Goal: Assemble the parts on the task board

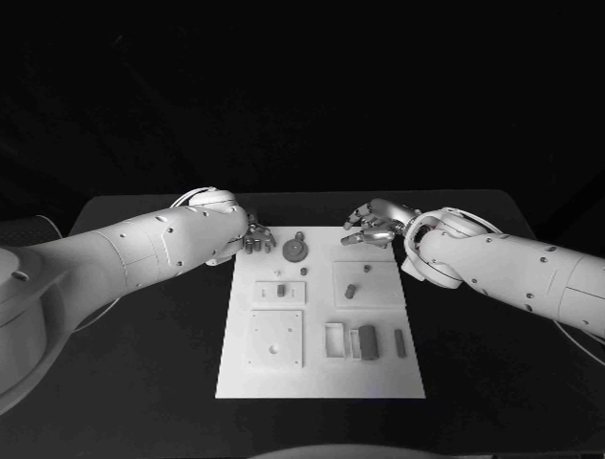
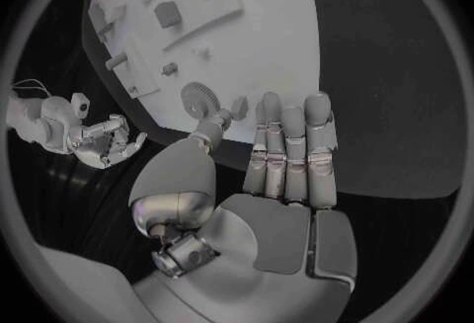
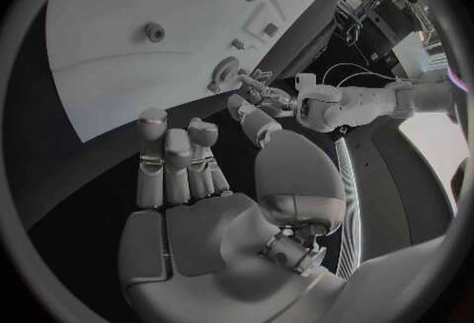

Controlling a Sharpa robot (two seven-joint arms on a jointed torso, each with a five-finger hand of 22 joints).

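Observation:
The white task board point(image 1: 323, 368) lies in the middle of the black table. At its far end sits a round grey disc part point(image 1: 296, 250), also seen in the left wrist view point(image 2: 201, 95) and the right wrist view point(image 3: 225, 73). My left hand point(image 1: 257, 237) rests at the board's far left corner, just beside the disc, fingers straight point(image 2: 287, 157) and holding nothing. At the far right corner is my right hand point(image 1: 371, 228), fingers loosely bent point(image 3: 188, 173), palm empty. A small peg point(image 1: 367, 269) and a short block point(image 1: 349, 287) stand on the board near it.
Nearer me the board carries a square plate point(image 1: 276, 337), a dark long bar point(image 1: 368, 341), a thin bar point(image 1: 399, 341) and a small part point(image 1: 283, 290). Black table point(image 1: 151, 382) surrounds the board on both sides.

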